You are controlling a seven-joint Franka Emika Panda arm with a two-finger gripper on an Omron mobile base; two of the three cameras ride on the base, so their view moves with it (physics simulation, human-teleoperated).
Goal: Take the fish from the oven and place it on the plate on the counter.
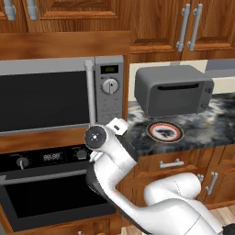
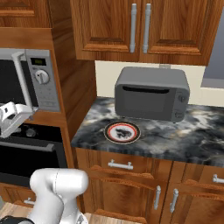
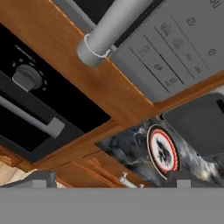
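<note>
Oven [image 1: 50, 193] door is sitting shut, so the fish is presumably lying hidden inside. Gripper [image 3: 109, 177], fingers spread wide and empty, is hovering by the oven's upper right corner, likely approaching the handle [image 1: 43, 176]. Plate [image 2: 122, 132] is waiting right of the oven, before the toaster oven [image 2: 151, 94]; microwave [image 1: 59, 94] is hanging above.

Lighting is even and diffuse, moderately bright, with no single visible source. Shadows are soft; the toaster oven [image 2: 152, 93] casts a faint one on the counter [image 2: 183, 135]. Oven glass [image 1: 50, 197] reads near-black, without glare. Rendering is slightly soft and pixelated; no edge distortion.
</note>
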